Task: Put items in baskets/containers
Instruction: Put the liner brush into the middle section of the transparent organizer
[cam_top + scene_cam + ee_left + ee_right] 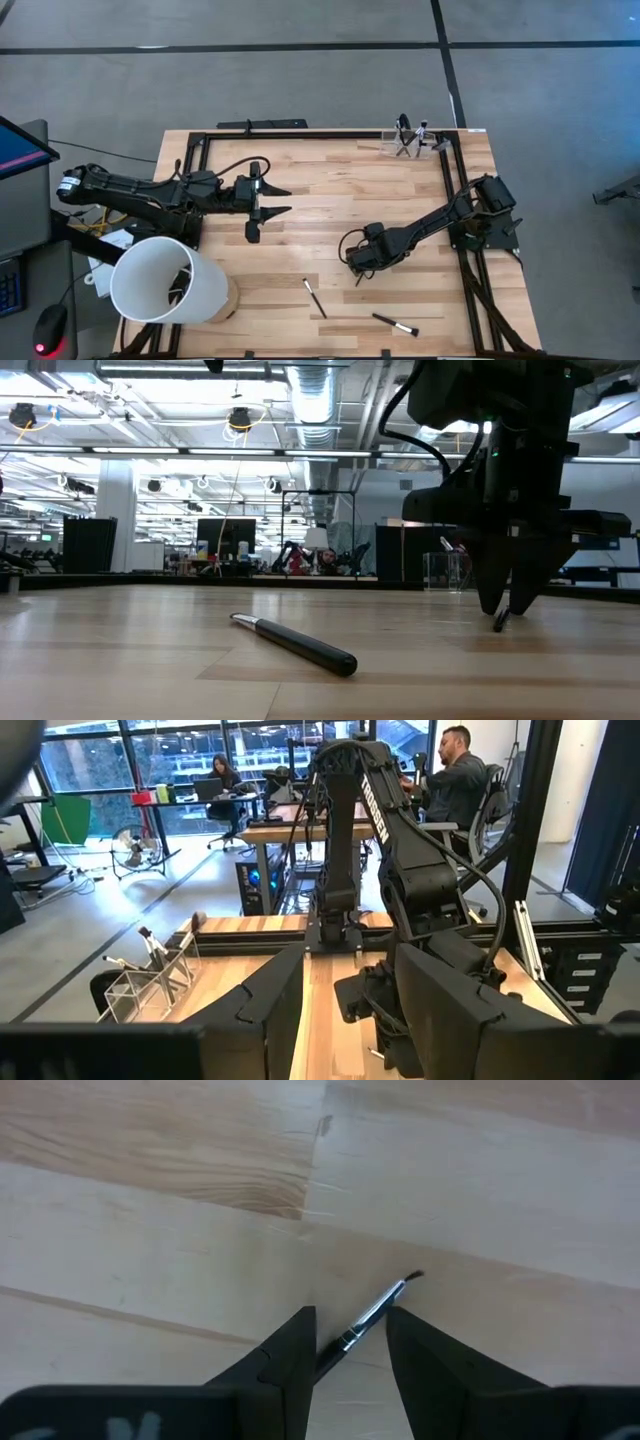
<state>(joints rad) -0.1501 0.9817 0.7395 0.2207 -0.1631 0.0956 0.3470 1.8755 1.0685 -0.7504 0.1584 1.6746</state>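
Observation:
Three makeup brushes are on the table. One slim brush lies flat between the fingers of my right gripper, which is open, points down and stands on either side of the handle near the ferrule. Two more brushes lie nearer the near edge; the low view shows one of them. The clear holder stands at the far right corner with several brushes upright in it. My left gripper waits open at mid-left.
A big white tub stands upright at the near left corner. A black frame rail runs round the table's edges. Bare wood lies between the two arms. People sit at desks in the room beyond.

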